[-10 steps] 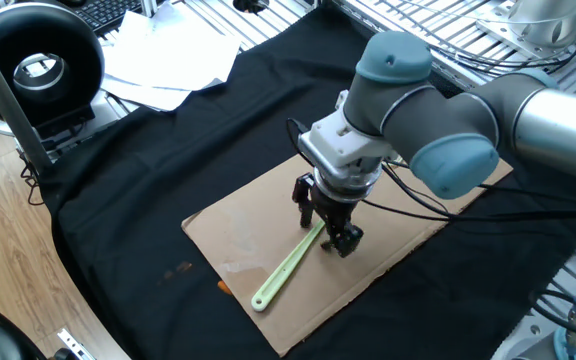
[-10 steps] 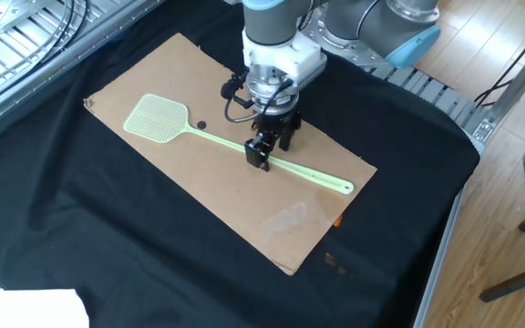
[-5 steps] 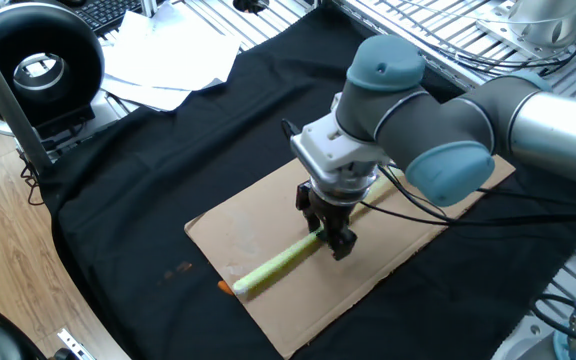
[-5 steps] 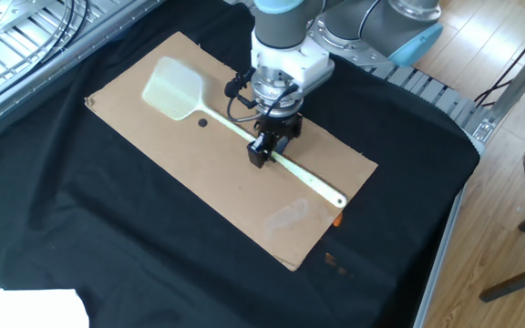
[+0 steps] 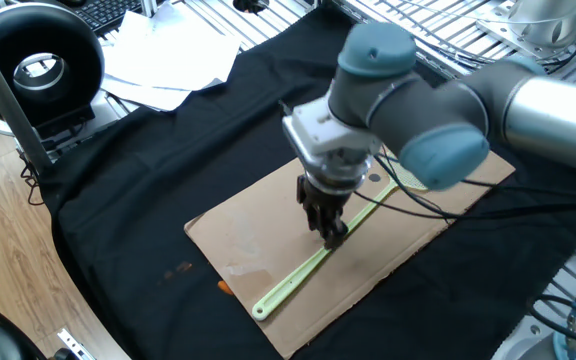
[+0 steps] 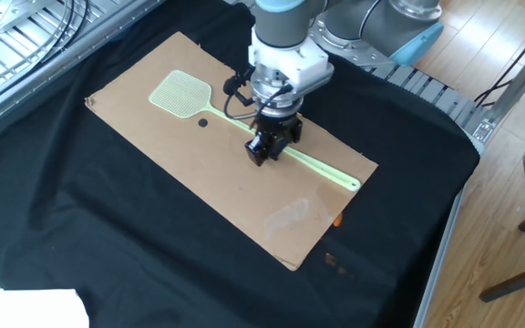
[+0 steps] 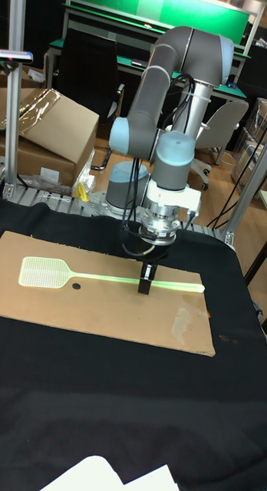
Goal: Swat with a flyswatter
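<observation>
In one fixed view, the pincer (image 5: pixel 331 226) is pointing down over the cardboard sheet (image 5: pixel 238 235) and pinching the thin handle of the flyswatter (image 5: pixel 298 275). The handle is running from the pincer down toward the near edge of the sheet, ending in its small loop, while the rest is passing behind the pincer under the arm (image 5: pixel 438 110) (the mesh head is partly hidden there). The black cloth (image 5: pixel 138 180) covering the surface is spreading out on every side of the pincer.

In the other fixed view, the pincer (image 6: pixel 264 148) is closing its dark fingers on the handle of the flyswatter (image 6: pixel 317 167) roughly midway along it. The mesh head is lying flat on the cardboard sheet (image 6: pixel 144 137) up and to the left of the pincer, and a small dark dot (image 6: pixel 202 124) is sitting just beside the head, between it and the pincer. The looped end is reaching to the lower right of the pincer, near the sheet's edge.

In the tall fixed view, the pincer (image 7: pixel 146 281) is standing upright on the handle, gripping it. The flyswatter (image 7: pixel 95 276) is stretching level across the cardboard sheet (image 7: pixel 103 314), head well to the left of the pincer, loop to its right. The dark dot (image 7: pixel 75 286) is lying just below the handle, near the head.
</observation>
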